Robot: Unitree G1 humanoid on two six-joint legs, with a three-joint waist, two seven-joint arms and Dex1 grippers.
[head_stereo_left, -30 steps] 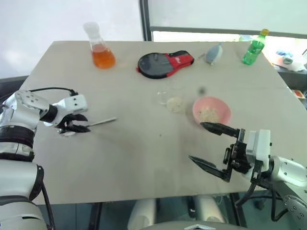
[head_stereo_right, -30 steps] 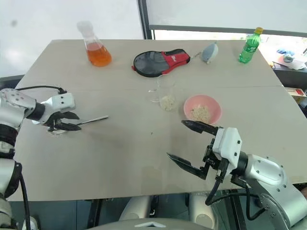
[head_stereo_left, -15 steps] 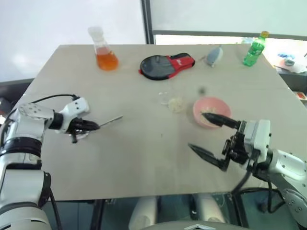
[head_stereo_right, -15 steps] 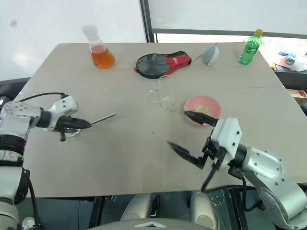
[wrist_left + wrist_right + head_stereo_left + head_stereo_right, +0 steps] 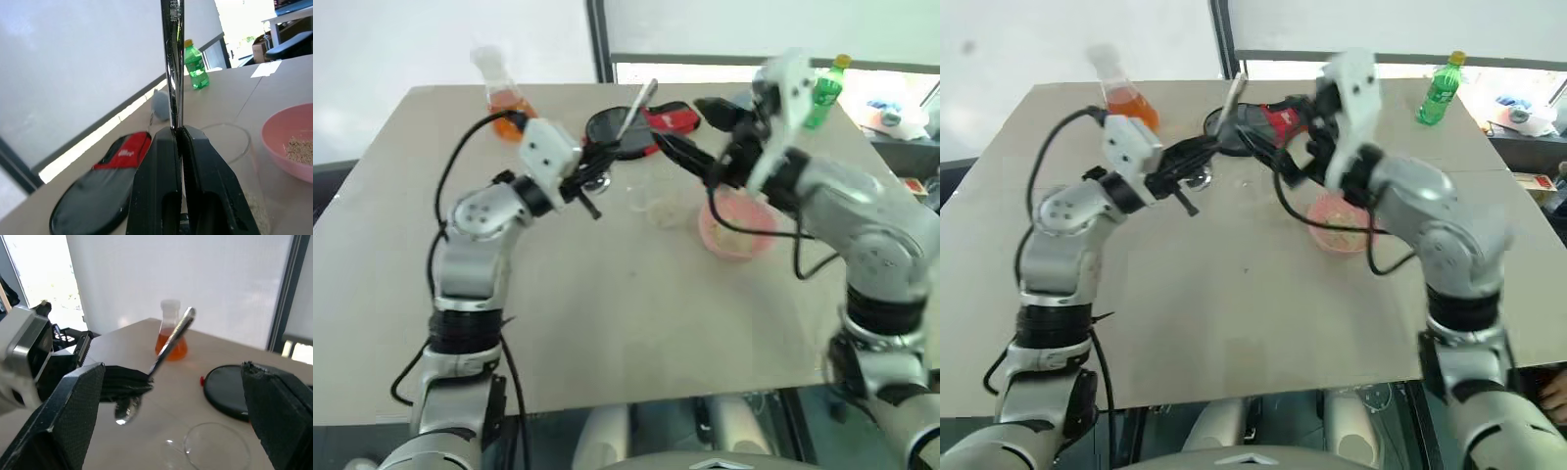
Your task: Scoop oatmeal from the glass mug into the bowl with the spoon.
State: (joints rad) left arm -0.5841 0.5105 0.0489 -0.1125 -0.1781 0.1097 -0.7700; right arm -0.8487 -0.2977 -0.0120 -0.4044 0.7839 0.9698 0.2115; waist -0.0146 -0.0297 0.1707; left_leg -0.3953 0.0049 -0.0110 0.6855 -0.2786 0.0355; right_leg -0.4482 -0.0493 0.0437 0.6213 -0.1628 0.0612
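Since the earlier frame both arms rise off the surface (image 5: 607,323) and swing inward. Left gripper (image 5: 597,171) is clamped on the spoon (image 5: 637,106), handle pointing up, over the black and red pouch (image 5: 1268,122). Right gripper (image 5: 697,129) has fingers spread wide, facing the spoon, holding nothing. Glass mug (image 5: 658,203) stands just beside the bowl (image 5: 736,227), which holds oatmeal (image 5: 299,149). Orange flask (image 5: 171,335) far back.

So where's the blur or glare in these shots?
In the left eye view the right hand is motion-smeared, and the window behind the green bottle is blown out. In the left wrist view the spoon handle glints, with a soft background.
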